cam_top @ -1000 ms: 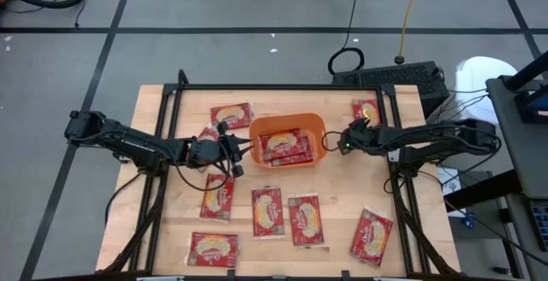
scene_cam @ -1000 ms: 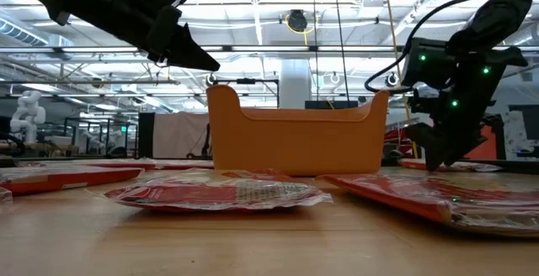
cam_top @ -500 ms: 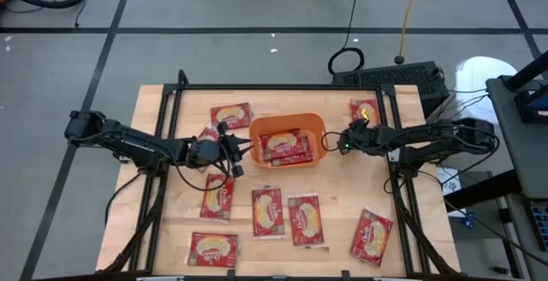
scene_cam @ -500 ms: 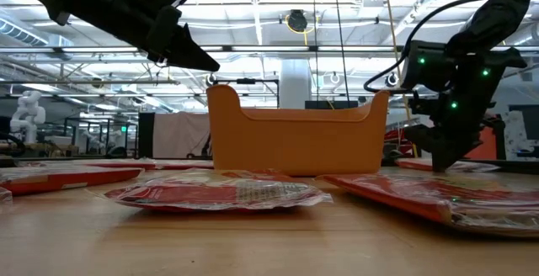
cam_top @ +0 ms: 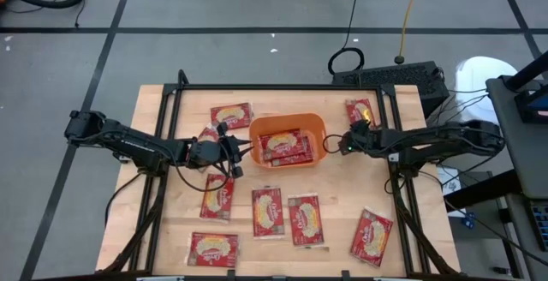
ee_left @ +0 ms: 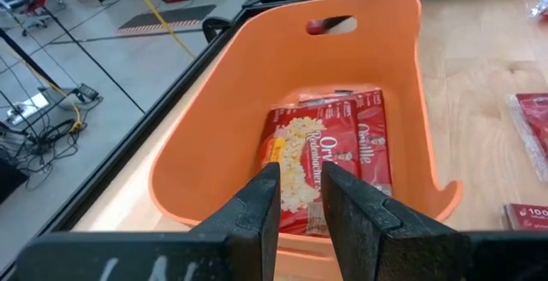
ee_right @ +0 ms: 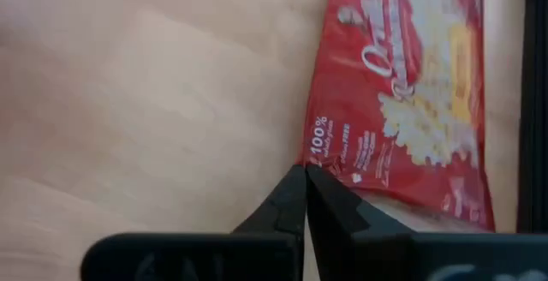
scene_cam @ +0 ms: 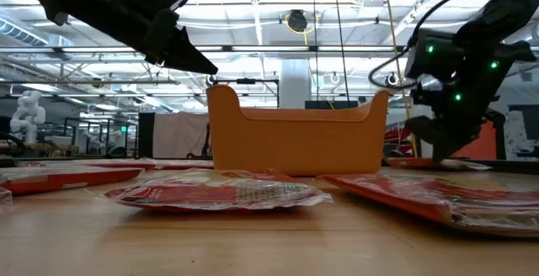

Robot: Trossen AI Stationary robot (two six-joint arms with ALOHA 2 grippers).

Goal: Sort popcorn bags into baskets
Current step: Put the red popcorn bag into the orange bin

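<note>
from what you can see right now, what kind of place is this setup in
Probably a robotics lab or workshop, not a home. The low view shows an open ceiling with pipes and strip lights; from above, a wooden table in a black frame stands on bare floor strewn with cables, with a monitor cart beside it.

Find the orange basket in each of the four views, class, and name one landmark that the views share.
High view: orange basket at table centre.
Low view: basket in the middle, side-on.
Left wrist view: basket fills the frame.
Right wrist view: not in it.
Shared landmark: the popcorn bags inside the basket, seen in high and left wrist views.
</note>
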